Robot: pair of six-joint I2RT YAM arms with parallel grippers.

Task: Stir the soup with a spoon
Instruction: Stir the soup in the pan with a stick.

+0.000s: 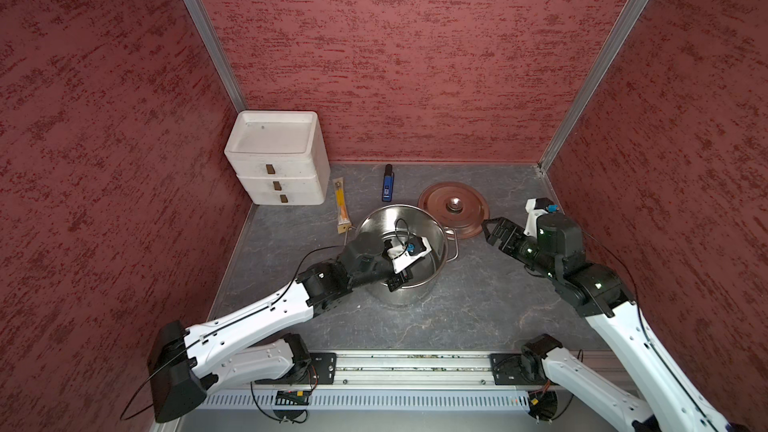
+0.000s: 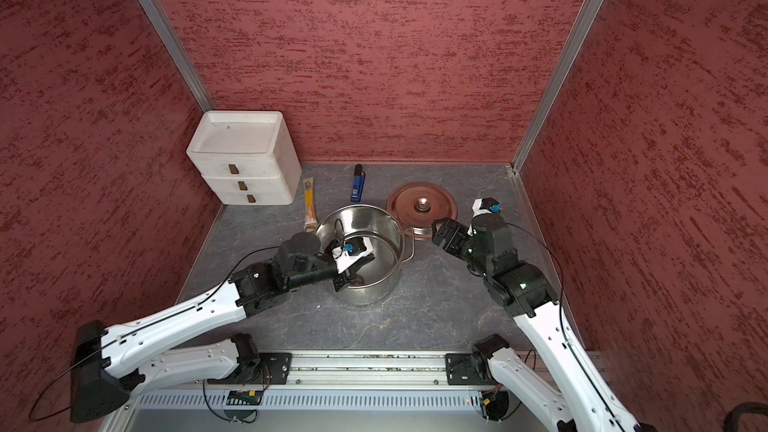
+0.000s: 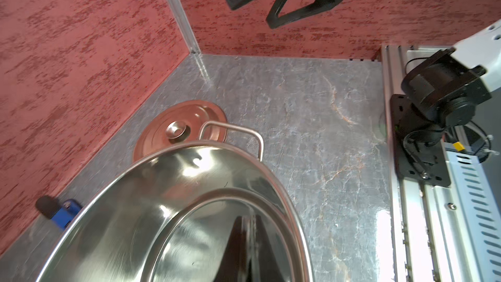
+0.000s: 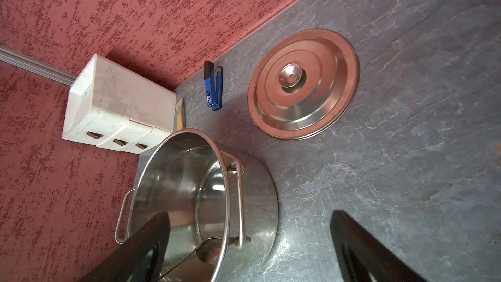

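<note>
Held above the pot (image 1: 432, 222) in both top views, the left end effector (image 1: 399, 282) is needing slow circles clear of the pot's side. The right end effector (image 1: 491, 229) is hanging released beside the lid (image 1: 440, 201). The right wrist view is showing the spoon (image 4: 208, 250) bowl-down in the pot. The left wrist view is showing its handle clenched, with the stapler (image 3: 65, 214) lying clear.

The left pincer (image 1: 398, 282), clamped on the ladle (image 4: 207, 250), and its wrist (image 1: 365, 255) block the near side of the pot (image 1: 434, 238); its far half is free. Behind the pot, drawer box (image 1: 278, 160), orange stick (image 1: 340, 201), blue stapler (image 1: 387, 184) and lid (image 1: 453, 209) leave only narrow gaps. The worktop (image 1: 415, 326) in front lies bare; the spread right pincer (image 1: 487, 231) hangs beside the lid.
</note>
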